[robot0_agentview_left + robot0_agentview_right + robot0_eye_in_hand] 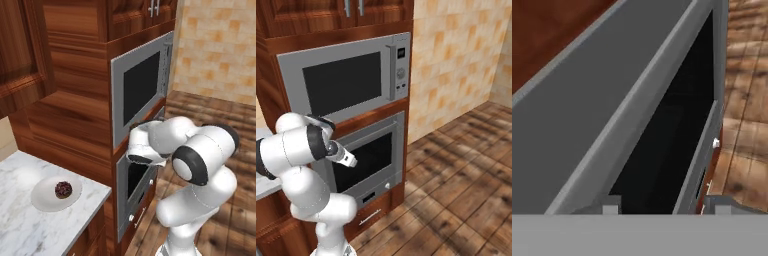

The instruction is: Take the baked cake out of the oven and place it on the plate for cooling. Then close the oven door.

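On your far left in the left base view lies the white marble table (pixel 30 230), set against dark wood cabinets (pixel 70 100). The plate (pixel 55 193) sits on it near the right-hand edge, and the cake (pixel 63 189) rests on the plate, a little right of its middle. Right of the table rises the wooden column with the microwave (pixel 142 87) above and the oven (pixel 136 192) below. Beyond that you have the plank floor (pixel 220 115) and the tan tiled wall (pixel 220 45).

The left base view gives you the table, plate and cake; the arm's white bulk covers the oven's upper edge there. The right base view gives you the whole front instead: the microwave (pixel 346 80) with its control strip, and beneath it the oven door (pixel 368 157) standing upright in its frame, dark window facing out, with a white knob (pixel 387 185) under it. The table shows there as a pale sliver at the left edge.

In the hand view you look along the door's top edge: a grey frame band, then the dark window (pixel 667 145), then floor on the right. The claw (pixel 667 206) stands with its two tips partly apart, astride the window's lower end, nothing between them. In the right base view the wrist and hand (pixel 342 156) lie just in front of the door's upper left, hiding that corner.
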